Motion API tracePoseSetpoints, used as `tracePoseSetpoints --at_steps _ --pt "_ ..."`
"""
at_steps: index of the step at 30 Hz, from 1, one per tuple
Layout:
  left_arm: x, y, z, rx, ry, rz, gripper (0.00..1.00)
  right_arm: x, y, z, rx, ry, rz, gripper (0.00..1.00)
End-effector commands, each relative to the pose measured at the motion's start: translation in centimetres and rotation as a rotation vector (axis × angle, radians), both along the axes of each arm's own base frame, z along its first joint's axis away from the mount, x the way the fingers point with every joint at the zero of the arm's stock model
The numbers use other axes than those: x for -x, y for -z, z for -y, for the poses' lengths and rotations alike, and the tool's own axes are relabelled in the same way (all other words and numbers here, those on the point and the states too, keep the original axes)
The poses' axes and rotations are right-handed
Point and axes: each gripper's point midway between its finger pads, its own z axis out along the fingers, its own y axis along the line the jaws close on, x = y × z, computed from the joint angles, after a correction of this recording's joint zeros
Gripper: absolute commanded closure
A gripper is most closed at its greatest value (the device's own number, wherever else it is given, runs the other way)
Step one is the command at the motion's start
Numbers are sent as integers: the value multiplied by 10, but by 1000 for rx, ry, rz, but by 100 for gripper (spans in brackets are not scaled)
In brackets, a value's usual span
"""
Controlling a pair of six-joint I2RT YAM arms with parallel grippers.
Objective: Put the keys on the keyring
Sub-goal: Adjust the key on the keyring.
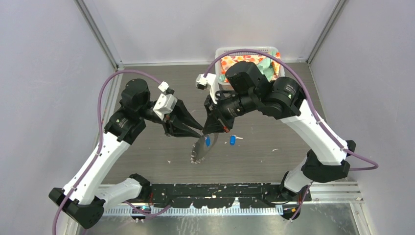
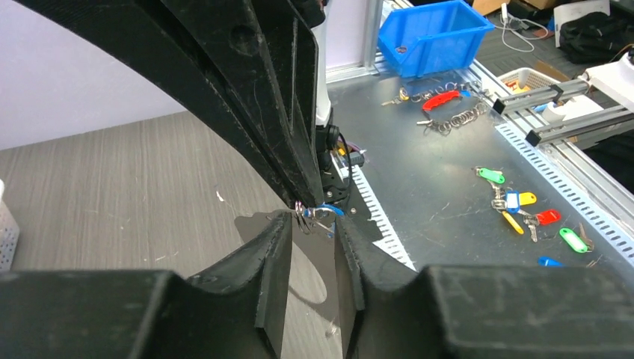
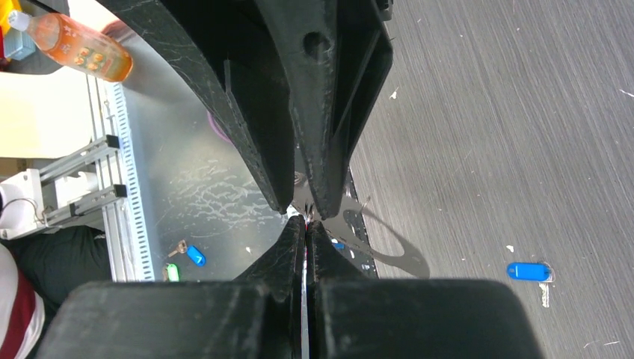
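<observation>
The right gripper (image 3: 305, 222) is closed flat on the keyring (image 1: 200, 151), which hangs below it. The left gripper (image 2: 310, 223) meets it tip to tip with its jaws a little apart. Whether it grips the blue key (image 1: 207, 141) at the ring I cannot tell. The second key (image 1: 232, 140) lies on the table (image 1: 274, 161), so I judge at least half is left. Both arms lean inward.

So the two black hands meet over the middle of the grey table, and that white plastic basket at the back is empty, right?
Not quite. The white plastic basket is not empty: it holds a crumpled orange-patterned cloth, as the top view shows. The rest is right: the left hand and the right hand meet over the middle of the grey table.
</observation>
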Motion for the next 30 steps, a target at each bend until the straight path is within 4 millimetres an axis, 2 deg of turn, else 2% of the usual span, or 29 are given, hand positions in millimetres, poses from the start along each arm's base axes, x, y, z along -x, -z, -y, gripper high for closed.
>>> tracePoseSetpoints --at_steps 1,5,11,15,20,23,26,30 --pt "6 -4 -2 4 13 42 76 0 -14 -1 -46 -12 29 99" --pt "6 0 -2 -1 18 44 86 1 -12 -5 -43 -22 15 99" --pt "11 -2 -3 -1 40 36 87 0 -8 -7 -29 -26 3 99" --pt "12 -3 -3 0 44 37 83 -1 -3 -10 -16 -24 -8 99" --pt "13 1 -3 -6 49 26 90 -2 -1 -13 -10 -25 -16 99" --pt "12 7 -3 -16 43 24 100 -1 -3 -16 -21 -30 -15 99" --pt "9 20 -2 -46 19 30 100 0 -13 -19 -60 -44 -8 99" --pt "-6 36 2 -108 -66 -12 100 3 -27 -22 -137 -47 11 96"
